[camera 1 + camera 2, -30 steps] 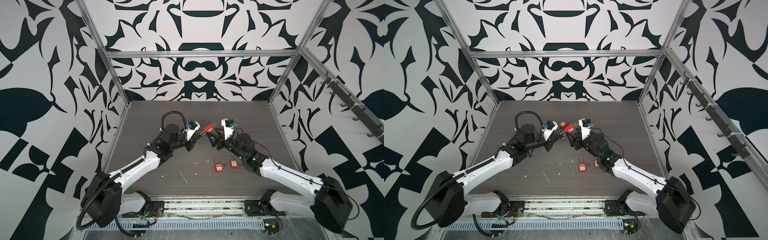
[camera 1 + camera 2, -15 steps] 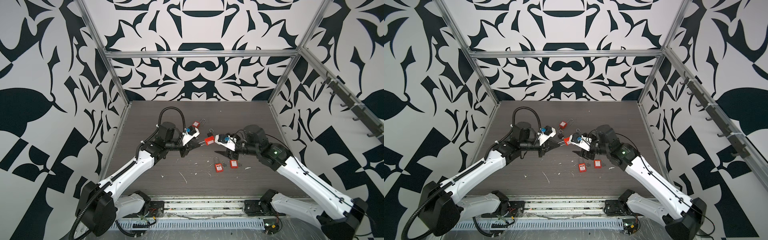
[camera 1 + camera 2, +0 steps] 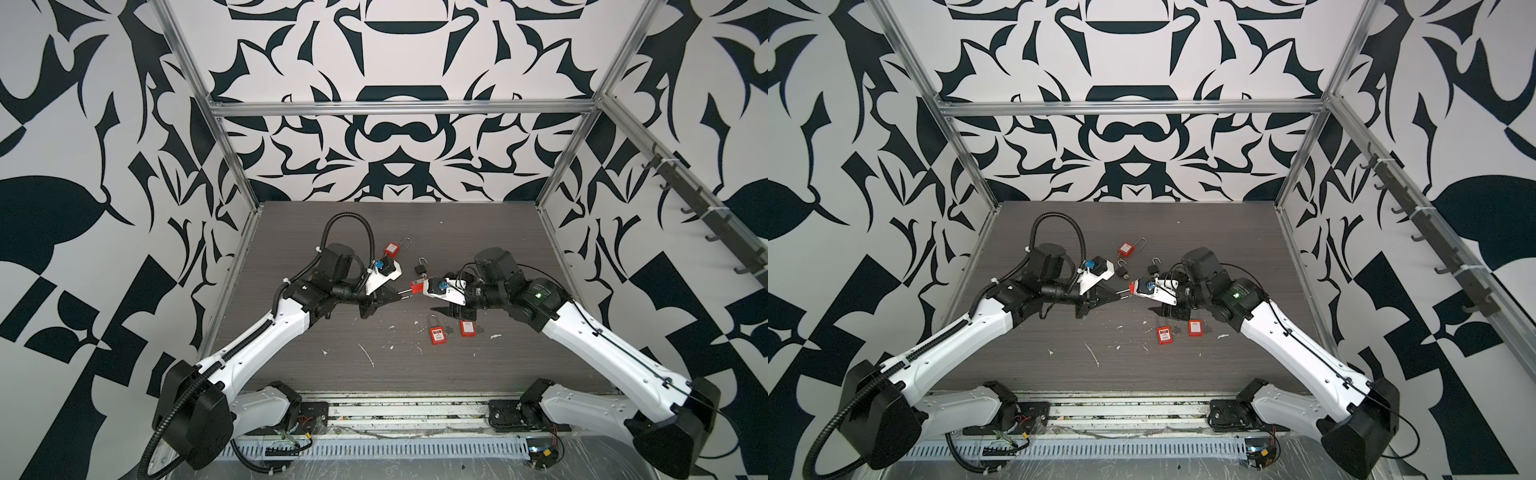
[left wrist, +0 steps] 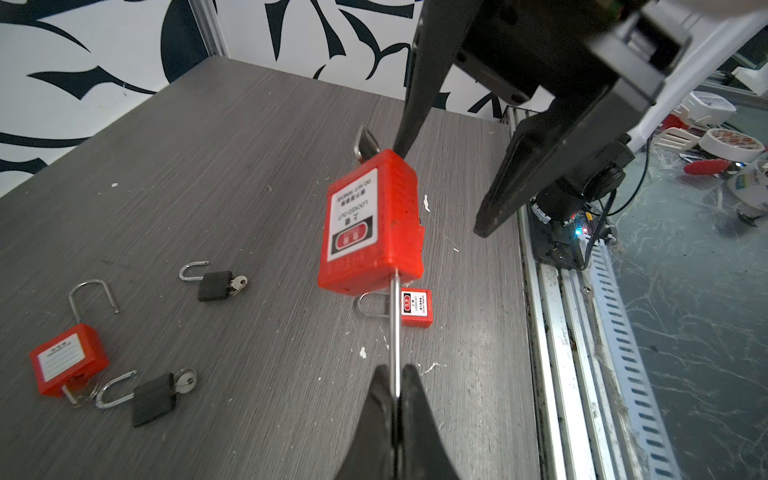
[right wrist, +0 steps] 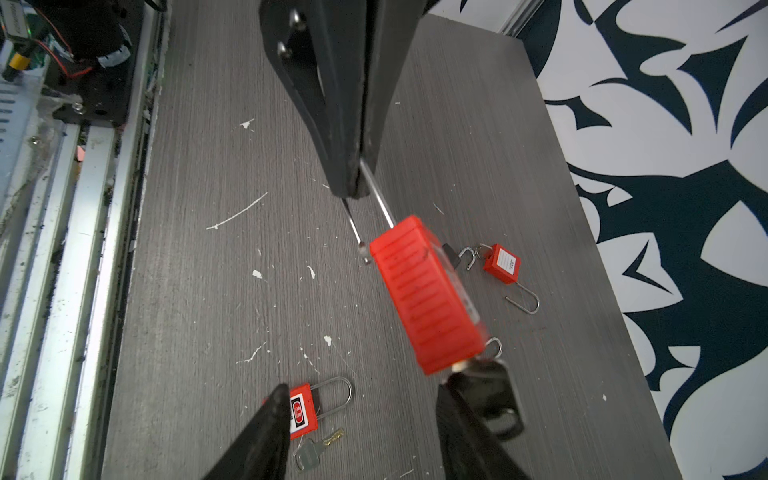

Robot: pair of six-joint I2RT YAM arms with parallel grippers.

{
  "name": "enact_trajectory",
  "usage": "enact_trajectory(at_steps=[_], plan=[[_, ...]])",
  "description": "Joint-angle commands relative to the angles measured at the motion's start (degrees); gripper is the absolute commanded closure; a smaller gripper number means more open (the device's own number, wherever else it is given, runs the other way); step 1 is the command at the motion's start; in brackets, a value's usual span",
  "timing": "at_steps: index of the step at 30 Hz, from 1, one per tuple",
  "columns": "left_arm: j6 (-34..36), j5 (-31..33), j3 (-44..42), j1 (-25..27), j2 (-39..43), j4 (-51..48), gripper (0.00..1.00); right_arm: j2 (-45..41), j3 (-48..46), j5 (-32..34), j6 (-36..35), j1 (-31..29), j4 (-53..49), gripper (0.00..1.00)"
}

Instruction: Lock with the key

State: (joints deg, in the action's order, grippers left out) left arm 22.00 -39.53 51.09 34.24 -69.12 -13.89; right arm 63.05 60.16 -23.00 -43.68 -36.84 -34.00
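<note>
A red padlock (image 3: 417,285) (image 3: 1133,286) hangs in the air between the two arms. My left gripper (image 4: 395,374) (image 3: 397,296) is shut on its steel shackle (image 4: 395,332). The shackle's free end (image 5: 361,249) stands outside the red body (image 5: 428,295). A black-headed key (image 5: 494,386) (image 4: 368,145) sits in the padlock's far end. My right gripper (image 5: 361,390) (image 3: 428,297) is open. One of its fingers (image 5: 461,424) lies against the key's head. The other finger is well clear of the lock.
On the table below lie two red padlocks (image 3: 435,334) (image 3: 467,328) and a loose key (image 5: 311,453). Farther back are another red padlock (image 3: 392,248) and two black padlocks (image 3: 1122,270) (image 3: 1153,268). A metal rail (image 3: 415,409) runs along the front edge.
The right arm has turned its wrist and now faces the padlock's key end, its jaws narrower than before. The left arm has carried the padlock a little nearer.
</note>
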Motion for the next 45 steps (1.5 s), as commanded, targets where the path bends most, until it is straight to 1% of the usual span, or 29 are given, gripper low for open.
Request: enact_trajectory(at_steps=[1,4,9,12,15,17,19,25,30,33,37,39,42,45], plan=[[1.8,0.3,2.4,0.5,-0.4,-1.7,1.0,-0.6,5.7,-3.1,-0.8,0.1,-5.5,0.43],[2.0,0.7,2.8,0.5,-0.6,-1.7,1.0,-0.4,7.1,-1.7,-1.5,0.0,-8.5,0.43],[2.4,0.3,3.3,1.8,-1.4,-1.7,1.0,-0.7,3.9,-0.1,-2.6,0.1,-4.0,0.43],[3.3,0.1,3.6,3.0,-1.9,-1.9,1.0,1.4,4.0,-1.4,-3.2,0.1,-3.8,0.45],[4.2,0.5,3.9,3.9,-2.2,-2.3,1.0,3.0,3.8,-1.7,-4.1,0.1,-3.1,0.51],[5.1,0.9,4.0,4.2,-2.3,-2.9,1.0,3.4,3.8,-2.3,-4.4,0.1,-2.9,0.6],[5.5,1.1,4.1,4.4,-2.2,-3.0,1.0,3.7,3.9,-3.1,-4.4,0.1,-3.2,0.67],[6.9,0.7,4.4,5.0,-1.9,-3.0,1.0,5.6,5.1,-4.5,-5.0,0.1,-7.6,0.7],[7.7,0.4,5.1,6.0,-3.1,-2.9,1.0,6.6,4.7,-6.9,-5.0,0.0,-6.9,0.82],[7.9,0.6,4.8,6.6,-3.4,-1.9,1.0,6.5,4.7,-9.7,-4.9,0.1,-5.4,0.88],[8.2,1.8,3.0,8.2,-2.4,1.2,1.0,5.3,4.1,-13.5,-3.4,0.0,-1.8,0.9],[8.8,3.6,1.5,9.2,-1.8,3.1,1.0,5.4,4.3,-14.4,-3.2,0.1,-1.5,0.9],[9.0,4.5,1.1,9.5,-2.0,3.4,1.0,5.7,4.4,-14.3,-3.3,0.0,-0.6,0.9],[7.9,3.4,1.3,9.5,-2.5,3.5,1.0,4.2,1.9,-12.4,-3.3,0.1,5.1,0.92]])
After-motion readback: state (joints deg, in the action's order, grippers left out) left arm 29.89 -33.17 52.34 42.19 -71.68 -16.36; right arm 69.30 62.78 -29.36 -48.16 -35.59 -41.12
